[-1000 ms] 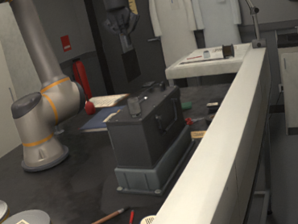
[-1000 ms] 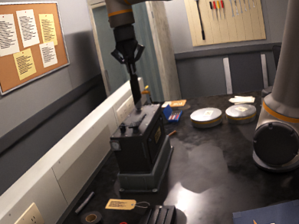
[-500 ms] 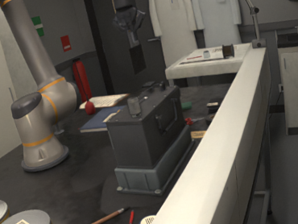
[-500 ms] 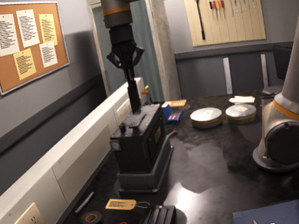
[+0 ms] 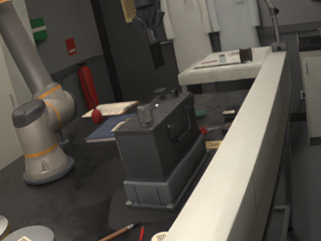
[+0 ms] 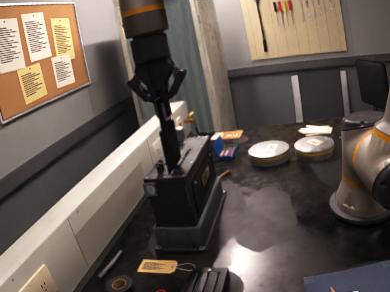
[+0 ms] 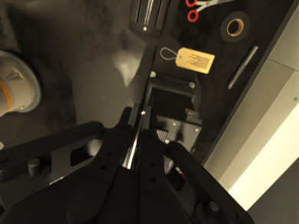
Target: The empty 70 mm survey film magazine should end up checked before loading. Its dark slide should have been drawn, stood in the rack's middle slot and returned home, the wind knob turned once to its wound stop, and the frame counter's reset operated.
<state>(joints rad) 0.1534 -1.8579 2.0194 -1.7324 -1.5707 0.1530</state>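
The dark slide hangs upright above the film magazine, clear of its top in the side camera. The magazine is a dark box on a grey base, standing on the bench beside the long white ledge. Its wind knob sits on the near part of its top. The slotted rack lies on the bench beyond the magazine's end, near a paper tag. In the wrist camera the slide shows edge-on as a thin strip. My gripper is closed on the slide's top end.
The long white ledge runs close along the magazine's side. Scissors, a tape roll and a rod lie near the rack. Two film cans and the arm's base stand across the open dark bench.
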